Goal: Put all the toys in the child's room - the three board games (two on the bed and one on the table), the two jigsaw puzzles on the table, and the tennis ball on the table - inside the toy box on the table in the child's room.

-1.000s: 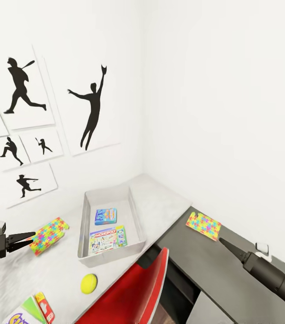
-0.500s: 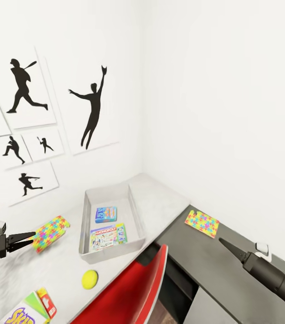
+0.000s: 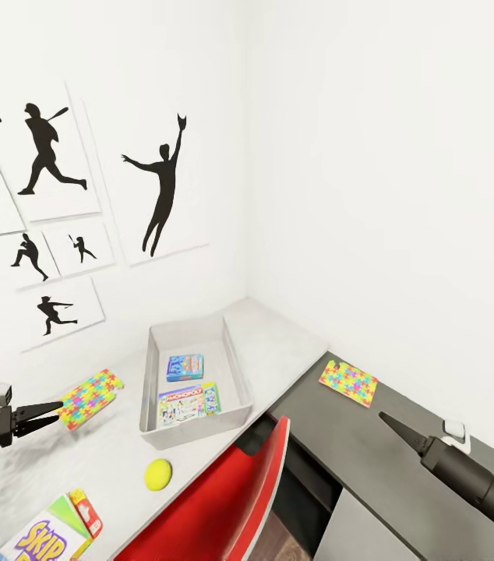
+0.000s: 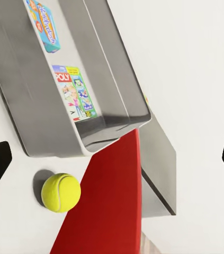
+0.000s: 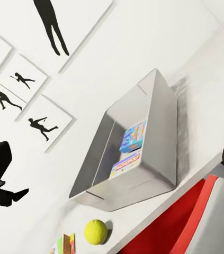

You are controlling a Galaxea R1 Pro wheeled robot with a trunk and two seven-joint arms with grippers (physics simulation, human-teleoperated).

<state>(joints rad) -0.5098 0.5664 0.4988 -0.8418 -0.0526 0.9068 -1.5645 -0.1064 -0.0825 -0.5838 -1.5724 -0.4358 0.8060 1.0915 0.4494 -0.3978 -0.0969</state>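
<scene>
Toy box (image 3: 233, 372) sat mid-table (image 3: 278, 343) against the wall, holding two board games (image 3: 188, 404) | tennis ball (image 3: 157, 473) lay by the front edge | left gripper (image 3: 43, 414) spread, empty | right gripper (image 3: 391, 427) spread per wrist view

- We see two plain white walls (image 3: 372, 156) meeting in a corner behind the desk.
- On the left-hand wall we count several white posters (image 3: 165, 183) with black silhouettes of ball players: a tall reaching figure nearest the corner, a batter (image 3: 44, 152) beside it, and smaller figures below.
- We find a long light-grey desk top (image 3: 278, 343) running into the corner.
- Beside it sits a lower dark grey cabinet (image 3: 403, 483), its top against the right-hand wall.
- A red chair back (image 3: 231, 499) stands in front, close to the desk's edge.
- The light is even and bright; we see soft shadows only.
</scene>
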